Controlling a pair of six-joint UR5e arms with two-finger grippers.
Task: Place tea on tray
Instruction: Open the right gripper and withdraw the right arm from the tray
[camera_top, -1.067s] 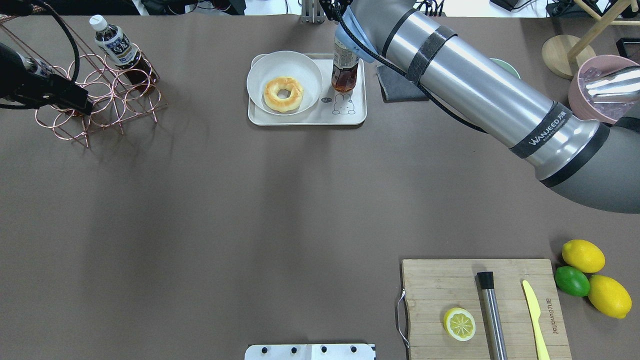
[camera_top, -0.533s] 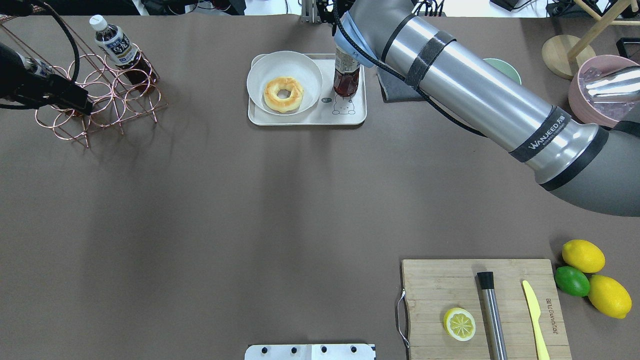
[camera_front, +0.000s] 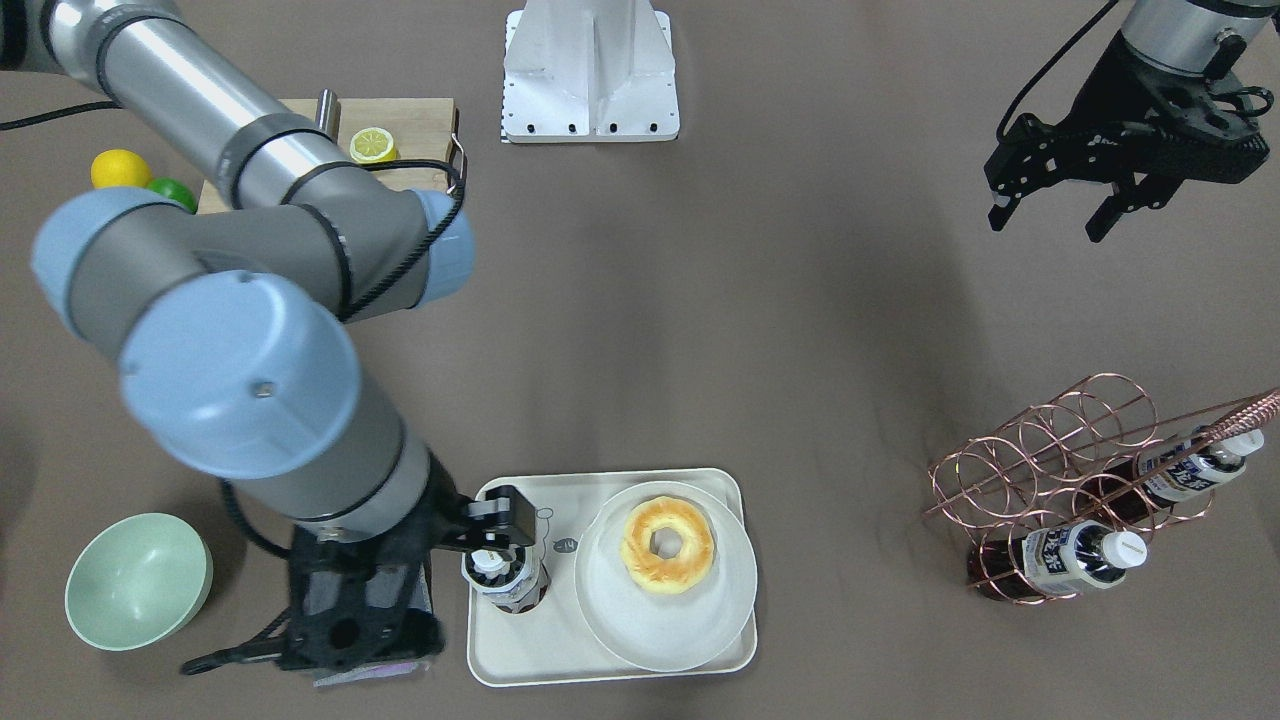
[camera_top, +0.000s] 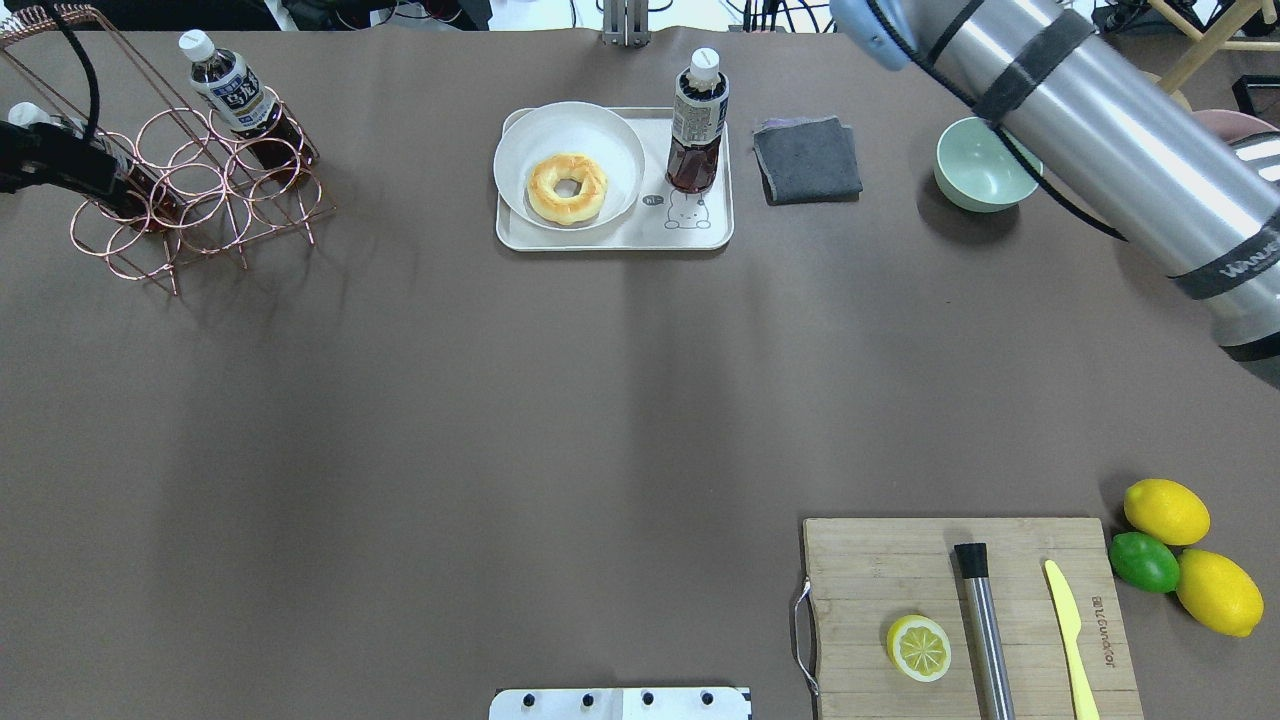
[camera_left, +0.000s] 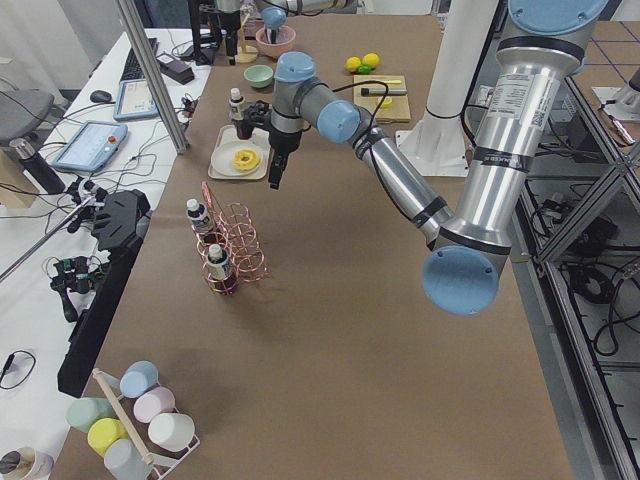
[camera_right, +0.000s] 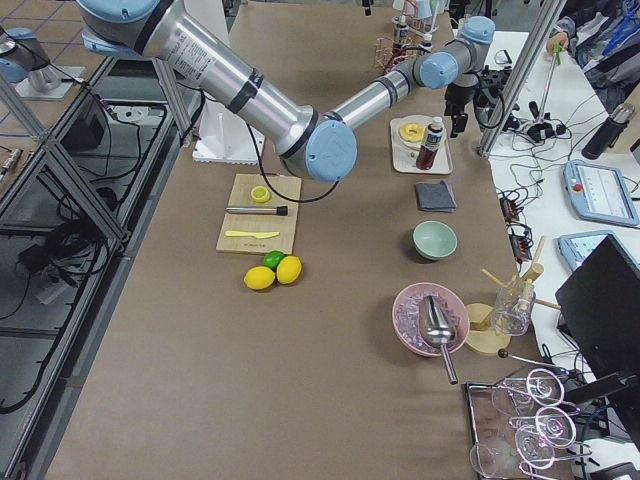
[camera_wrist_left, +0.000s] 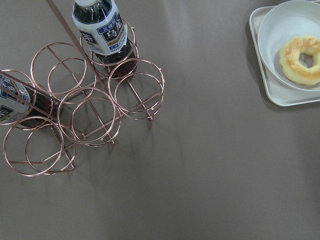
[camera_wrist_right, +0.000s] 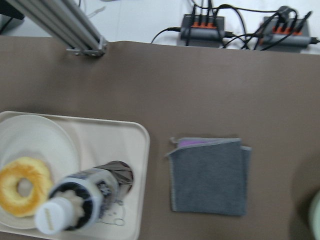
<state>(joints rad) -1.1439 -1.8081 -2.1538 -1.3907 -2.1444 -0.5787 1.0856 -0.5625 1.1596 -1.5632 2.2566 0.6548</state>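
Right gripper (camera_front: 355, 595) hangs high over the grey cloth (camera_top: 807, 160), just right of the tray (camera_top: 610, 238), its fingers (camera_front: 500, 515) spread wide with nothing between them. In the front camera one finger shows beside the tea's cap, but the overhead and right wrist views show the tea (camera_top: 697, 125) standing free. It is upright on the tray's right part, just on the far side of the bear drawing. The round plate (camera_top: 530, 135) close on its left carries a doughnut (camera_top: 567, 187). Left gripper (camera_front: 1050, 218) hovers at the table's far left, likewise spread and empty, near the copper wire rack (camera_top: 215, 205), where two like bottles (camera_wrist_left: 102, 32) rest in the rings.
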